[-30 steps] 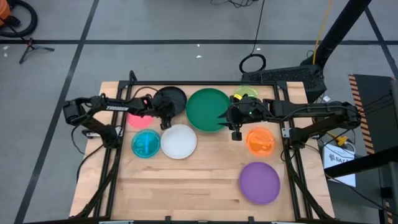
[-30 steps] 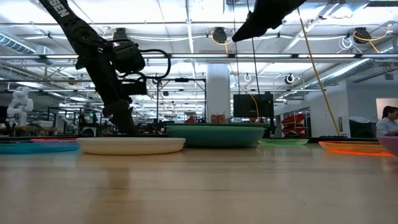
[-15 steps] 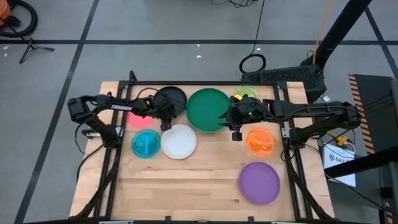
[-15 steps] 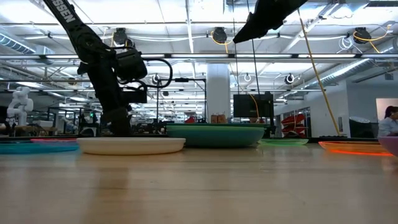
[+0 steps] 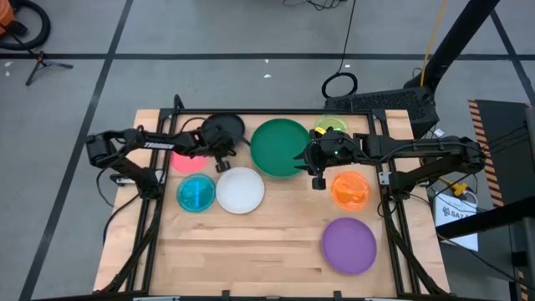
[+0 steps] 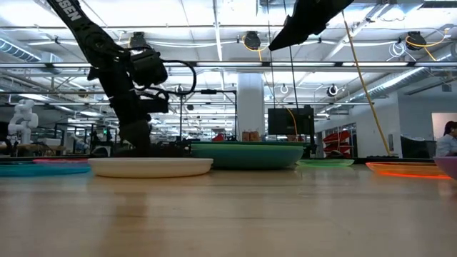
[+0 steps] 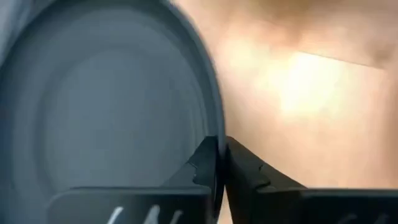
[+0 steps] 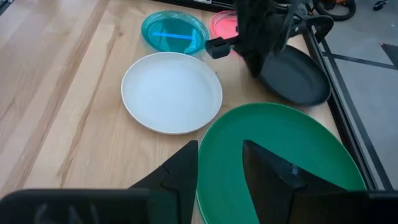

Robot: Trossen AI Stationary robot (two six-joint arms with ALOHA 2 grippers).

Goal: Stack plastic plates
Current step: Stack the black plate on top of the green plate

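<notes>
The black plate (image 5: 223,129) lies at the table's far left, and my left gripper (image 5: 221,162) is shut on its near rim. Around it lie the pink plate (image 5: 187,161), the translucent blue plate (image 5: 196,194) and the white plate (image 5: 240,190). The large dark green plate (image 5: 281,147) sits at the far middle. My right gripper (image 8: 217,167) hangs open above the green plate's right rim and touches nothing. The lime plate (image 5: 331,125), the orange plate (image 5: 349,189) and the purple plate (image 5: 349,245) lie to the right. My left gripper pinches the black plate's rim (image 7: 216,140) between its two fingers, one finger over the plate's inner face and one on its outer side. The fingers slant down onto the near edge from the table's left. In the right wrist view the plate (image 8: 297,76) lies low on the table.
The near half of the wooden table (image 5: 251,251) has bare room left of the purple plate. Black frame rails (image 5: 150,201) run along both sides of the table. The right arm (image 5: 401,149) reaches in over the far right.
My left gripper has shut on the black plate's near rim. The black plate has shifted a little toward the table's far left corner. The right arm has kept still.
</notes>
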